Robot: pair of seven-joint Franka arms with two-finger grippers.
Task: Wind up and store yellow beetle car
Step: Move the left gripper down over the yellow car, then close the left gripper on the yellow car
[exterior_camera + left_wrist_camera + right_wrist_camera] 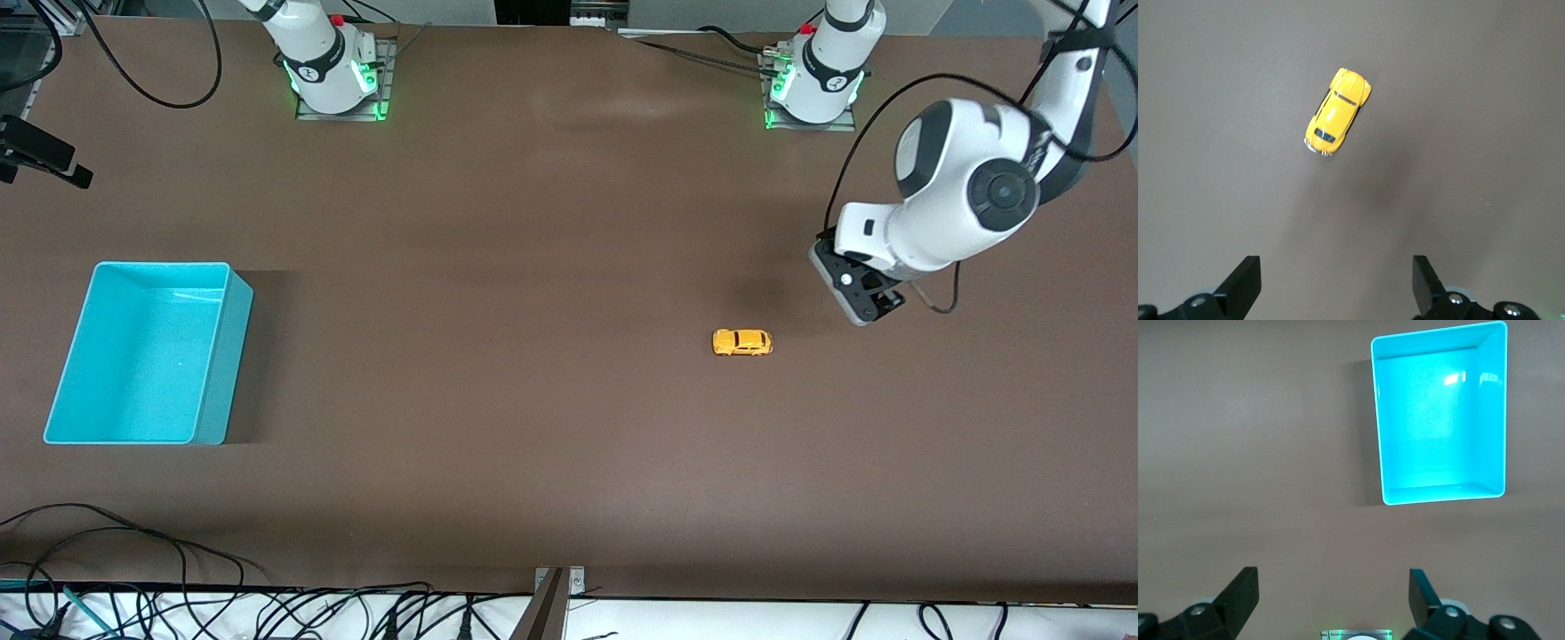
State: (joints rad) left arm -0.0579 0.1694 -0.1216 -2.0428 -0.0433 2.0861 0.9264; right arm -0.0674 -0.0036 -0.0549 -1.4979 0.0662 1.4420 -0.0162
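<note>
The yellow beetle car [742, 342] stands on its wheels on the brown table, toward the left arm's end; in the left wrist view the yellow beetle car [1337, 112] lies ahead of the fingers, apart from them. My left gripper [1337, 273] hangs open and empty over the table beside the car, and its hand [858, 289] shows in the front view. My right gripper [1333, 587] is open and empty, high above the table by its own base, and looks down on the turquoise bin [1438, 413]. The front view shows part of the right gripper.
The turquoise bin [147, 351] stands empty at the right arm's end of the table. The two arm bases [333, 67] [818, 76] sit along the table's edge farthest from the front camera. Cables lie along the nearest edge [267, 613].
</note>
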